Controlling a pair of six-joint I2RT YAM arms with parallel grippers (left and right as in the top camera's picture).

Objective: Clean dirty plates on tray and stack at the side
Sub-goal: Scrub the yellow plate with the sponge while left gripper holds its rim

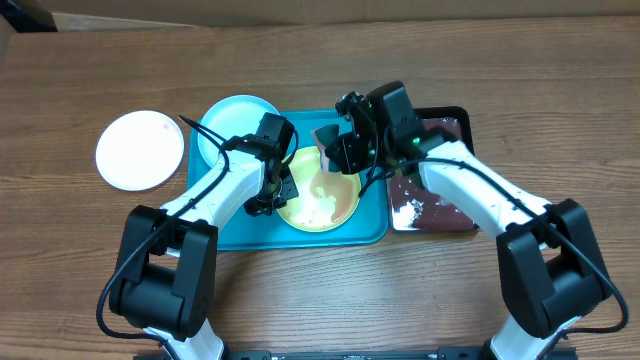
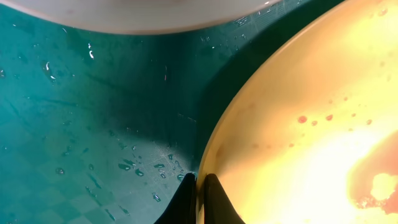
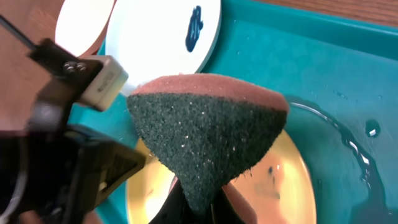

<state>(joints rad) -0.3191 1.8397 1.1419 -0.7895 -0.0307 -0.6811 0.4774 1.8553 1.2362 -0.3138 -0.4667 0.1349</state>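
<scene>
The yellow-green plate (image 1: 318,197) lies wet on the turquoise tray (image 1: 368,225). My left gripper (image 1: 275,195) is shut on that plate's left rim; the left wrist view shows the fingers (image 2: 200,196) pinching the rim (image 2: 298,124). My right gripper (image 1: 340,150) is shut on a folded sponge (image 3: 208,124), dark green with a pink back, held above the yellow-green plate (image 3: 292,180). The pale blue plate (image 1: 232,120) sits at the tray's back left, with a dark smudge (image 3: 194,28). The white plate (image 1: 141,149) lies on the table left of the tray.
A smaller black tray (image 1: 452,215) with white foam stands right of the turquoise tray. Water drops lie on the turquoise tray floor (image 2: 93,124). The wooden table (image 1: 80,260) surrounds both trays.
</scene>
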